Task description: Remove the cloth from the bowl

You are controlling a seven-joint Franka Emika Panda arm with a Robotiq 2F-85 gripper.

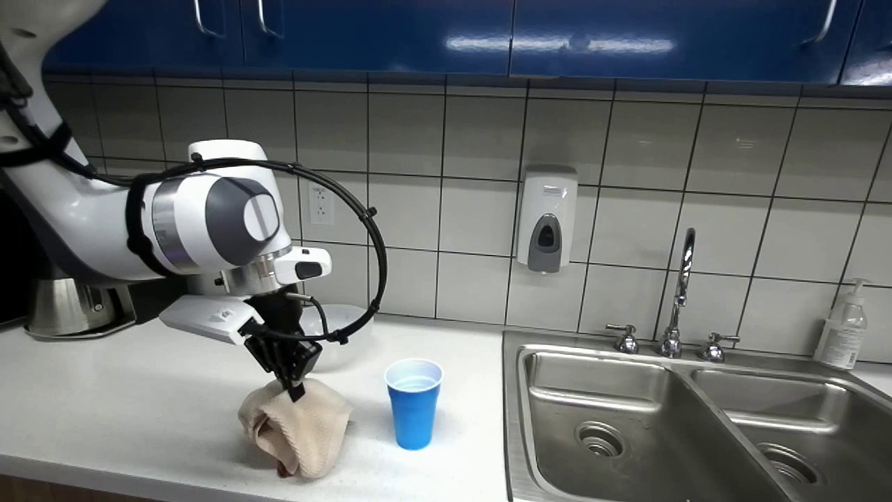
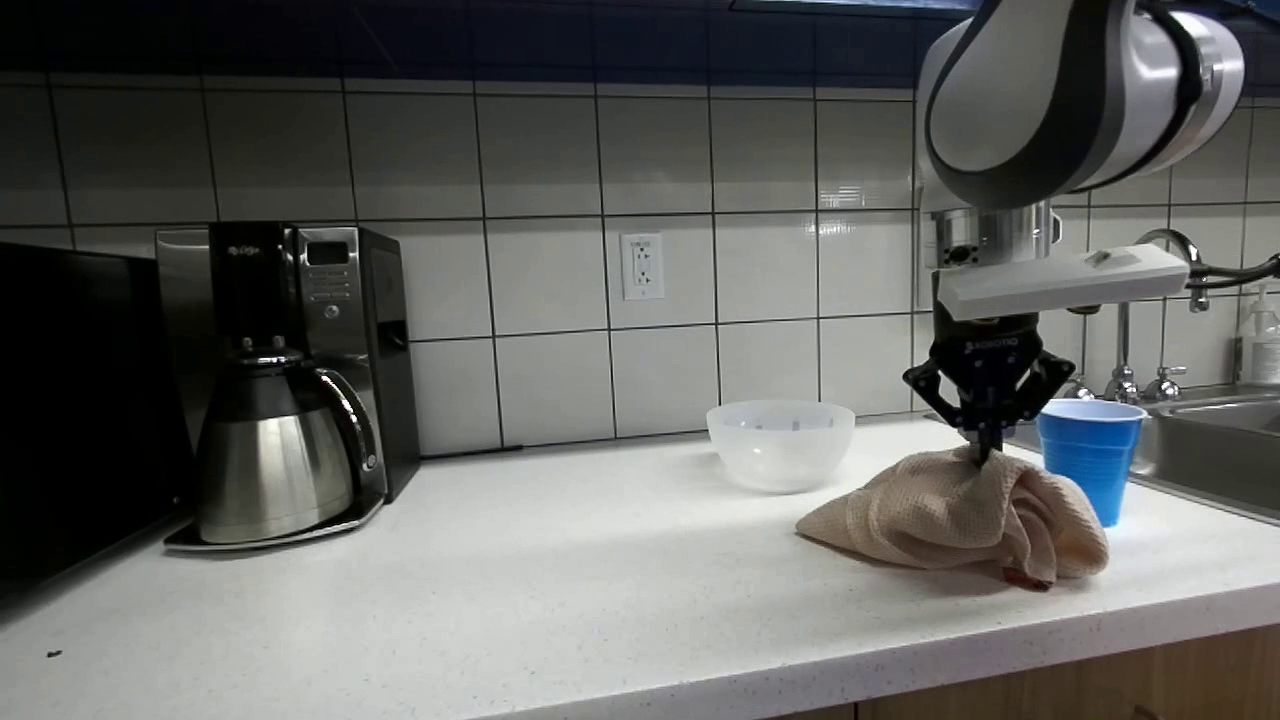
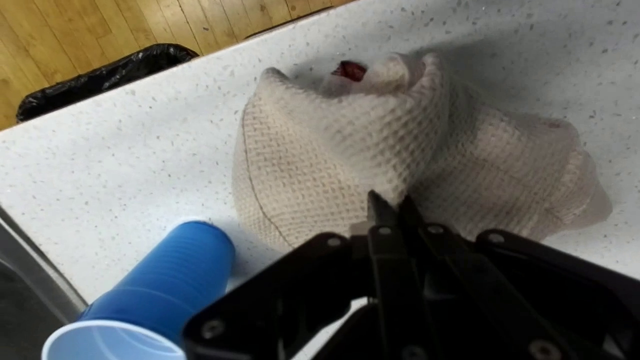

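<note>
Gripper: points down, tips drawn almost together, pinching a raised fold of cloth.
Cloth: directly below the gripper, beige, bunched on the counter, its peak held in the tips; one tapered end stretches out to the side.
Red patch: at the cloth's edge, on the gripper's side away from the wall; too small to identify.
Cup: near the gripper, toward the sink; blue outside, pale inside, upright, just beside the cloth but apart from it.
Bowl: near the gripper, toward the wall; whitish, translucent, upright, apart from the cloth, seen in both exterior views.
Arm: above the gripper, white and grey, with a black cable looping out past it.
Sink: farther from the gripper than the cup; steel, with two basins.
Faucet: chrome, at the sink's wall-side rim, well apart from the gripper.
Dispenser: white and grey, on the wall, higher than the gripper, toward the sink.
Cabinets: blue, high above the gripper.
Coffee maker: well apart from the gripper, on the side away from the sink, a steel pot standing in it.
Black plastic: past the counter edge, on the gripper's side away from the wall, with wooden floor beside it.
</note>
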